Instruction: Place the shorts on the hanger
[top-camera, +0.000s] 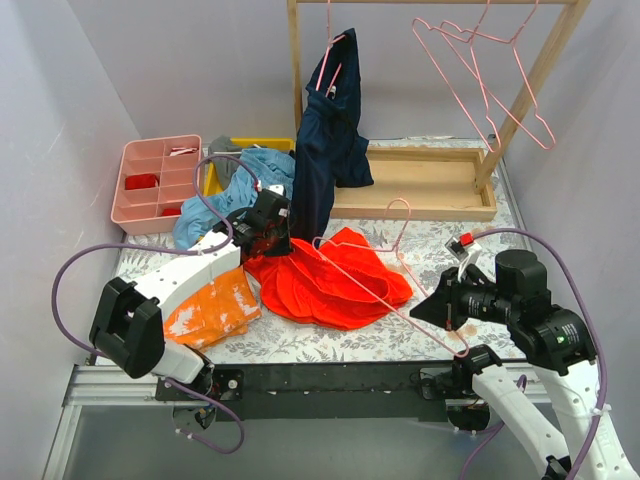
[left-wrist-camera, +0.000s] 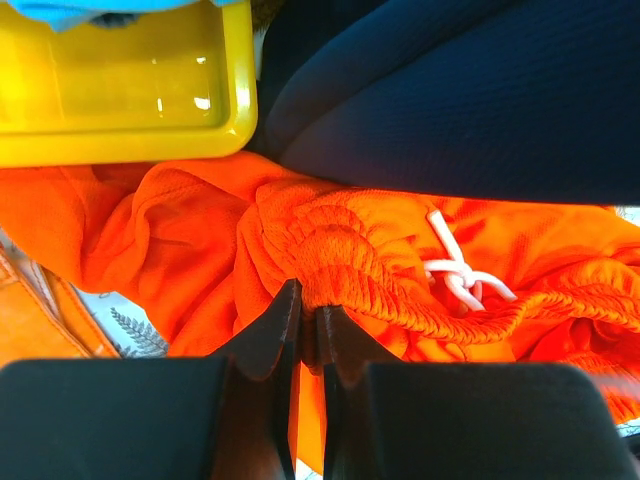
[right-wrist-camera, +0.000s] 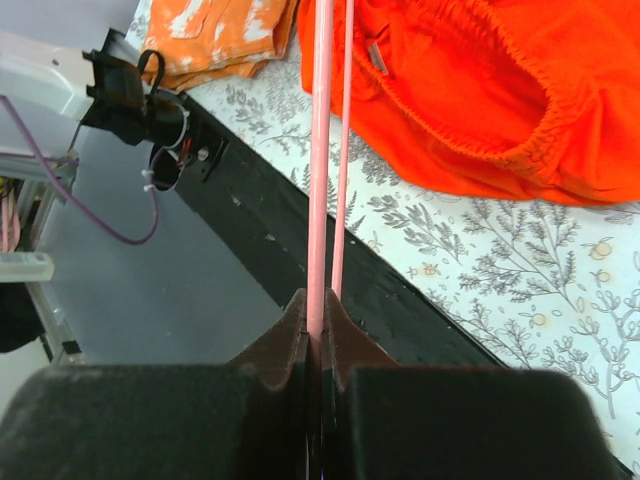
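Note:
The red-orange shorts (top-camera: 330, 285) lie crumpled at the middle of the table. My left gripper (top-camera: 262, 240) is at their back left edge, shut on the gathered waistband (left-wrist-camera: 380, 250) next to the white drawstring (left-wrist-camera: 455, 270); the jaws meet on the fabric (left-wrist-camera: 310, 312). A pink wire hanger (top-camera: 385, 290) is held slanted above the shorts, its hook pointing to the back. My right gripper (top-camera: 420, 310) is shut on the hanger's long wire (right-wrist-camera: 320, 150) near its front corner. The shorts also show in the right wrist view (right-wrist-camera: 470, 90).
A navy garment (top-camera: 335, 130) hangs on the wooden rack (top-camera: 420, 185), with spare pink hangers (top-camera: 480, 70) on the rail. A pink compartment tray (top-camera: 155, 180), a yellow bin (top-camera: 262, 146) and blue cloth (top-camera: 240, 185) stand back left. An orange splotched garment (top-camera: 210, 305) lies front left.

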